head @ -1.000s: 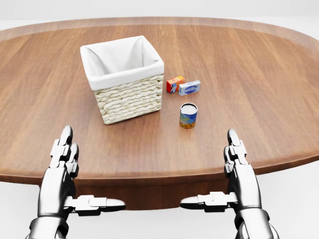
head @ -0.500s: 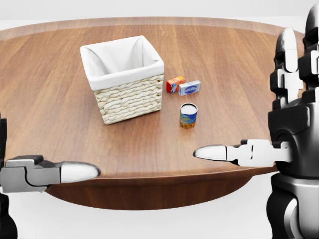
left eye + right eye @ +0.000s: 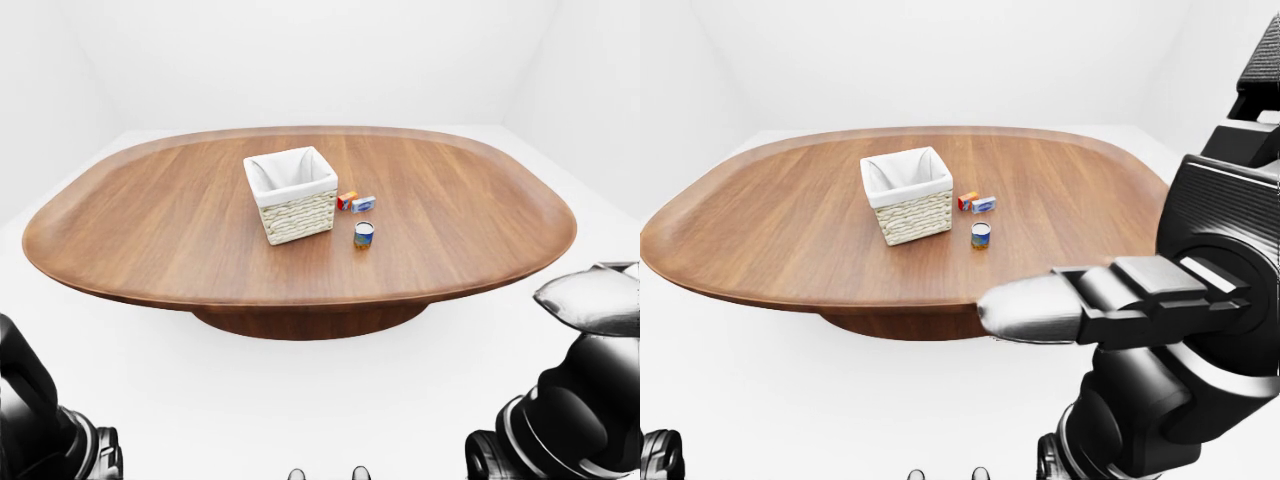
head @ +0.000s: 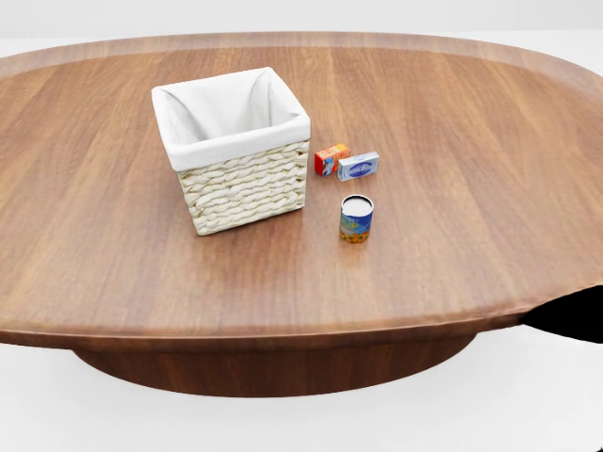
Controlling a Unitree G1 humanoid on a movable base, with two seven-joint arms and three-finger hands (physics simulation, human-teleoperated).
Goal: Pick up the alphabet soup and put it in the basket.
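The soup can (image 4: pixel 356 218) sits upright on the table (image 4: pixel 452 264), at 4 o'clock from the basket (image 4: pixel 236 151), so it's an easy side grab for the right hand (image 3: pixel 1120 300), thumb spread wide and holding nothing; left hand isn't visible.

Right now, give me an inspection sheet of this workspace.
Surface: oval wooden table on a central pedestal; bare apart from four items.
Job's things: alphabet soup can upright on the table, right of and apart from the woven basket; the basket's white-lined inside shows nothing.
Clutter: small orange box and small blue-white box side by side above the can in the head view.
Grippers: right hand raised close to the right-eye camera, fingers extended, holding nothing; left hand not in view, only a dark part of the arm.
Cables: nothing seen.
Surroundings: plain white floor and walls.
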